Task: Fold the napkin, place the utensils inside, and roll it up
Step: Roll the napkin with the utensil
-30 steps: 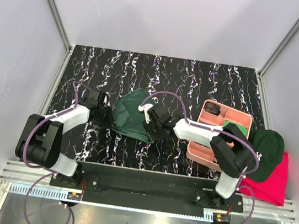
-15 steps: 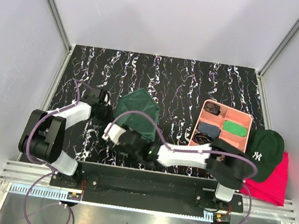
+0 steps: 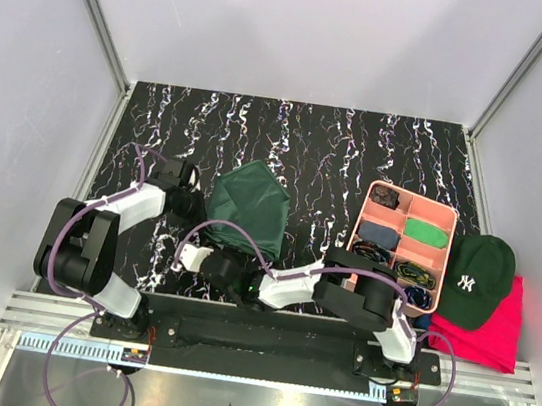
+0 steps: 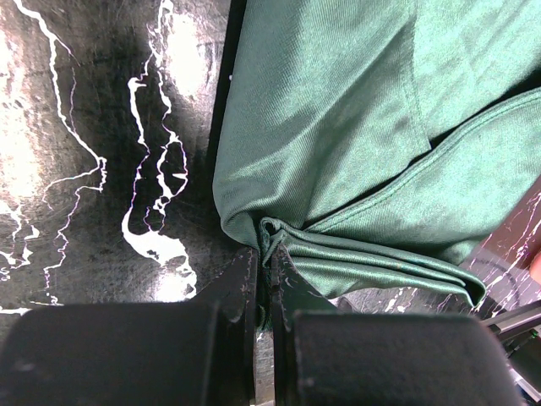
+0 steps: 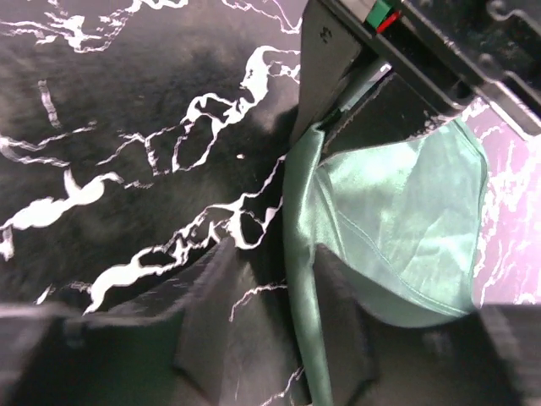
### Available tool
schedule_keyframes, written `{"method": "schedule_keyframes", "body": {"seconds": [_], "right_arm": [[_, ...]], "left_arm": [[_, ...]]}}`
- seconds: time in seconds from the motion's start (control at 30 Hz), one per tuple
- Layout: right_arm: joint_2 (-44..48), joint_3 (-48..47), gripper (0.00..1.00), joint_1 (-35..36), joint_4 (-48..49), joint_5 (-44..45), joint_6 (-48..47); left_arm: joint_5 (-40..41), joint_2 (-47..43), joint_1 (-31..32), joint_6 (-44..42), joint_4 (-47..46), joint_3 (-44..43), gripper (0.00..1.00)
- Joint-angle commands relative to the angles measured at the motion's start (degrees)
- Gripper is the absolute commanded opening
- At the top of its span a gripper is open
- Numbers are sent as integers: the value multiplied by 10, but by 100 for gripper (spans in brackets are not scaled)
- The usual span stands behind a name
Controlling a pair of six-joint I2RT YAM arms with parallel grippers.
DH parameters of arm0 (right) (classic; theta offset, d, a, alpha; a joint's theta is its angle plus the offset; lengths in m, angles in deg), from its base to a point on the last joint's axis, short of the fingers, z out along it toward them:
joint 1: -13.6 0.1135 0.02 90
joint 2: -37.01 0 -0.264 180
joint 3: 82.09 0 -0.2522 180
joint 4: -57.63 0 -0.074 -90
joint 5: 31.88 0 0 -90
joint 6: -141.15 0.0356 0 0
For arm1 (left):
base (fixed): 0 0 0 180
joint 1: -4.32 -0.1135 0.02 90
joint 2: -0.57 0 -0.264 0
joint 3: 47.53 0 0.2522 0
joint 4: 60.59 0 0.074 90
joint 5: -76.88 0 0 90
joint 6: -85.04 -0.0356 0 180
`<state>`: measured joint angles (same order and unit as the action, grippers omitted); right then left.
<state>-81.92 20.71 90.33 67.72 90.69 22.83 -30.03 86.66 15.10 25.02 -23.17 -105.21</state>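
Bench carries the napkin left of centre. It's folded into a rough kite, well apart from the pink tray on the right.

Left tool is pressed together on a bunched corner at the napkin's left side, with several layers stacked in the pinch. Right tool reaches across the near edge to that same side. A ridge of cloth runs between its fingers, but we cannot tell if they're clamping it or just straddling it.

Risks as we judge them:
- The left pinch is shallow, right at the fingertips. Any pull from the right side likely strips layers out and the fold opens.
- If the right tool isn't actually gripping, its next move just drags and scrunches the cloth.
- The two tools sit near each other, so there's little room to reposition without a bump.
- A pull toward the near edge could take the napkin off the bench.
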Motion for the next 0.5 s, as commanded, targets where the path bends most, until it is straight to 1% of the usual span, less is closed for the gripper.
{"method": "schedule_keyframes", "body": {"seconds": [0.0, 0.07, 0.13, 0.17, 0.2, 0.27, 0.3, 0.33, 0.37, 0.4, 0.47], "right_arm": [[-38, -13, 46, -12, 20, 32, -20], [-40, -7, 42, -19, 17, 32, -17], [-37, 2, 35, -25, 14, 22, -13], [-34, 6, 34, -26, 6, 13, -10], [-31, 9, 29, -28, 1, -12, -4], [-17, 16, 21, -32, -16, -41, 3], [-10, 16, 17, -35, -30, -74, 14], [1, 9, 15, -38, -47, -92, 21], [6, 3, 13, -45, -80, -128, 29], [18, -7, 10, -48, -98, -148, 47], [25, -19, 5, -63, -148, -197, 74]], "left_arm": [[-4, -7, -3, -11, 8, -15, 0], [-4, -7, -3, -11, 8, -14, 0], [-4, -8, -3, -11, 6, -15, 0], [-6, -7, -3, -11, 6, -15, 0], [-7, -8, -3, -12, 4, -15, 0], [-11, -11, -3, -12, 0, -14, 0], [-12, -14, -3, -12, -2, -14, 0], [-9, -15, -3, -12, -3, -14, 3], [-8, -17, -3, -11, -5, -13, 7], [-7, -21, -4, -11, -8, -13, 16], [-5, -33, -7, -5, -18, -9, 26]]}}
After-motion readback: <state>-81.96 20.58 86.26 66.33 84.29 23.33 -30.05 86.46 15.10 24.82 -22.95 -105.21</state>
